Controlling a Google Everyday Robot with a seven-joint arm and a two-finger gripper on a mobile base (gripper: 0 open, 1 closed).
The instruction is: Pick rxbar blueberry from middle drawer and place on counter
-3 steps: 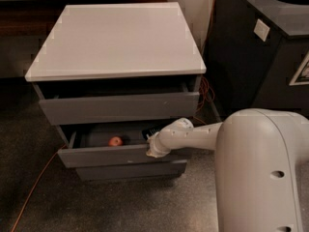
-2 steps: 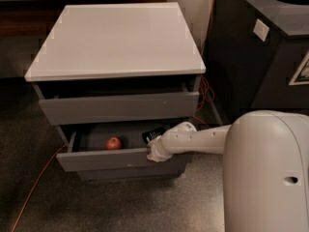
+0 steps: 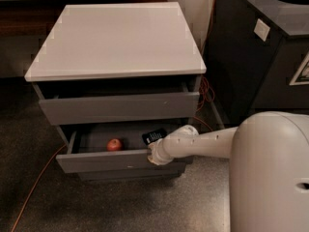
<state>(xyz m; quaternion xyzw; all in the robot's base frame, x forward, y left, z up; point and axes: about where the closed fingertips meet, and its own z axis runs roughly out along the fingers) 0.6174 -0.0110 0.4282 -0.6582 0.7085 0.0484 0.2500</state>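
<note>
Camera view, items listed left to right.

1. Orange cable [image 3: 34,187]: runs across the speckled floor at lower left, toward the cabinet.
2. Counter [image 3: 116,37]: glossy white slab on top of the grey cabinet, nothing on it.
3. Top drawer [image 3: 120,108]: grey front, pulled out a little, dark gap above it.
4. Middle drawer [image 3: 96,162]: pulled well out, interior in view.
5. Lowest drawer [image 3: 130,175]: only a strip of it shows under the middle front.
6. Red apple [image 3: 114,144]: inside the middle drawer, near its centre, just behind the front panel.
7. Rxbar blueberry [image 3: 154,137]: dark flat bar with light lettering, lying in the middle drawer, right of the apple and apart from it, near the right rear.
8. My gripper [image 3: 154,157]: at the top edge of the middle drawer front, right part, just in front of the bar. Whether it is spread or pressed together, I cannot tell.
9. My arm [image 3: 207,144]: white, reaching nearly level leftward from my rounded body [image 3: 270,178] at lower right, wrist bent down at the drawer front.
10. Black bin [image 3: 256,52]: right of the cabinet, round hole in its top.
</note>
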